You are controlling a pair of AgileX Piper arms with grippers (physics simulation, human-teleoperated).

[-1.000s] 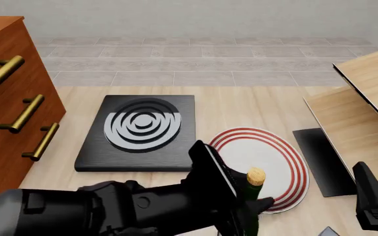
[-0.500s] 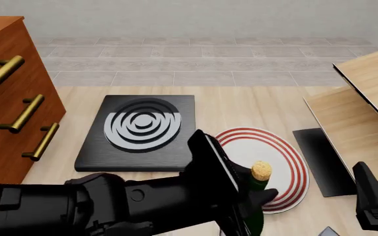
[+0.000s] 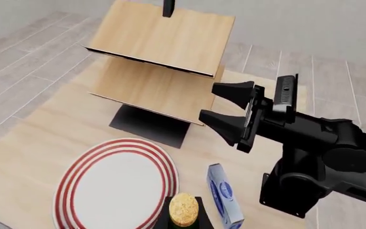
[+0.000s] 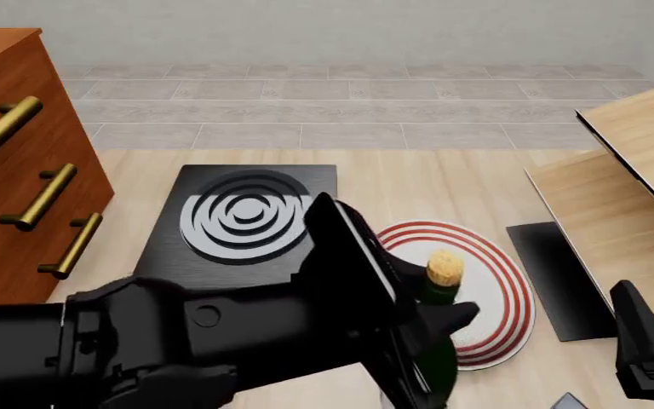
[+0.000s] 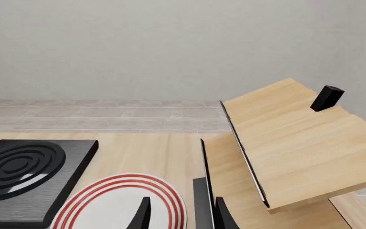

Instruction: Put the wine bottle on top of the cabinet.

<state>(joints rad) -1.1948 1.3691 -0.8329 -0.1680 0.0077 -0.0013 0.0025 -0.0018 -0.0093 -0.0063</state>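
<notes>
Gripper [image 4: 424, 341] of the left arm is clamped on the tall dark green glass wine bottle with the tan cork top [image 4: 438, 307], one black finger [image 4: 350, 247] on the bottle's left and another [image 4: 452, 319] on its right. The bottle is held upright near the front edge of the light wood surface [image 4: 441, 183], just in front of the round white plate with red rings [image 4: 492, 290]. In the left wrist view, only the cork top [image 3: 184, 209] shows, beside a small blue and white box [image 3: 224, 200] lying just off the plate.

Right arm's gripper [image 3: 224, 112] is by the front right corner of the surface, its two black fingers spread apart with nothing between them, well apart from the bottle.

Behind the plate on its left lies a square black slab with grey concentric rings [image 4: 242, 217]. At the left edge stands the large reddish-brown wooden cabinet [image 4: 9, 196] with three brass bar handles [image 4: 43, 196]; its top is partly out of view. At the right edge stand pale light-wood angled panels [image 5: 291, 138] on a flat black base [image 4: 554, 273], with a small black knob-like block [image 5: 326, 98] on the upper panel.
</notes>
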